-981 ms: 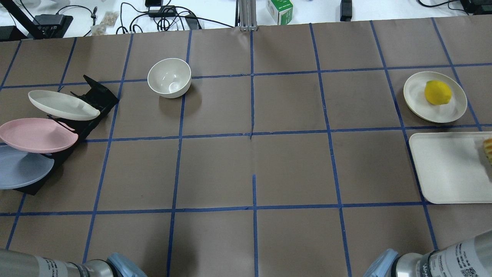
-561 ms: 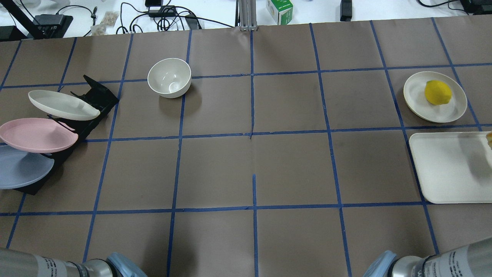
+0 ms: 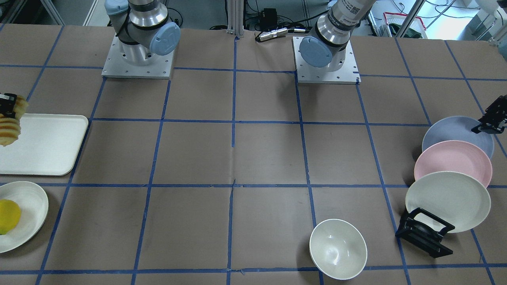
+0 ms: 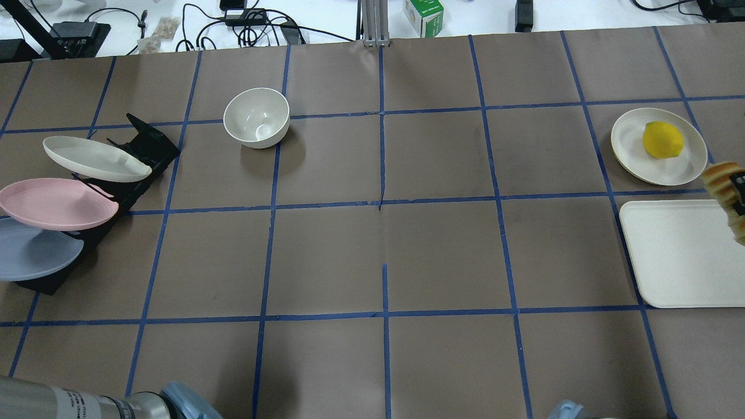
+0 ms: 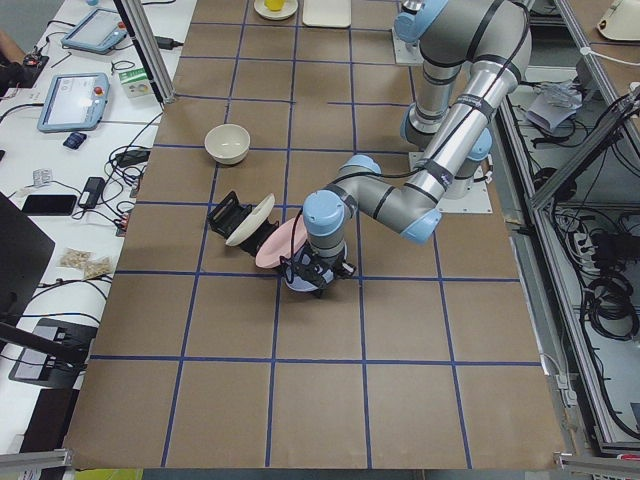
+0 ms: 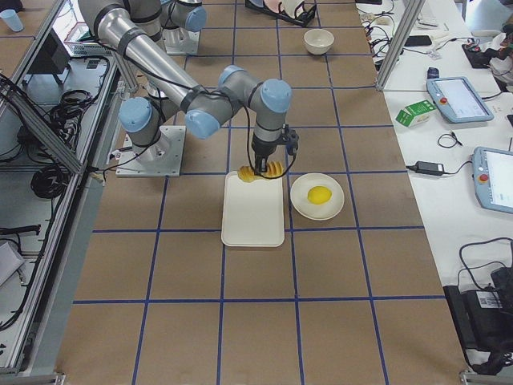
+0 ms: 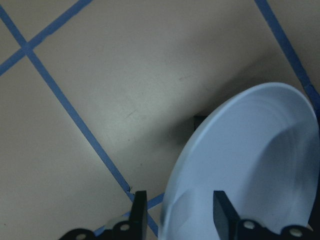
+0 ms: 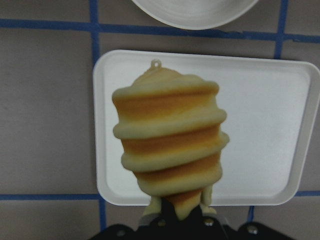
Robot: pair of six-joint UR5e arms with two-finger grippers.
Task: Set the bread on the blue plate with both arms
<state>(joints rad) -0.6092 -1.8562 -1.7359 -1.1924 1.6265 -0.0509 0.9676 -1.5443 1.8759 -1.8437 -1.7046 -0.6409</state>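
Note:
The bread (image 8: 170, 145), pale yellow with orange ridges, hangs in my right gripper (image 8: 177, 214), which is shut on its lower end. It is held above the white tray (image 4: 675, 256) and shows at the right edge of the overhead view (image 4: 723, 185) and the left edge of the front view (image 3: 10, 126). The blue plate (image 4: 35, 256) leans in the nearest slot of a black rack (image 4: 148, 145). My left gripper (image 7: 179, 199) is open and straddles the plate's rim (image 7: 250, 160), one finger on each side; it also shows in the front view (image 3: 489, 120).
A pink plate (image 4: 55, 203) and a cream plate (image 4: 93, 158) stand in the same rack behind the blue one. A white bowl (image 4: 256, 116) sits at the back left. A lemon (image 4: 662, 139) lies on a cream plate (image 4: 631, 145) beyond the tray.
My right gripper has carried the bread away from the robot along the tray's right edge, and its forearm has mostly left the overhead view's bottom right. The left arm and blue plate have barely shifted.

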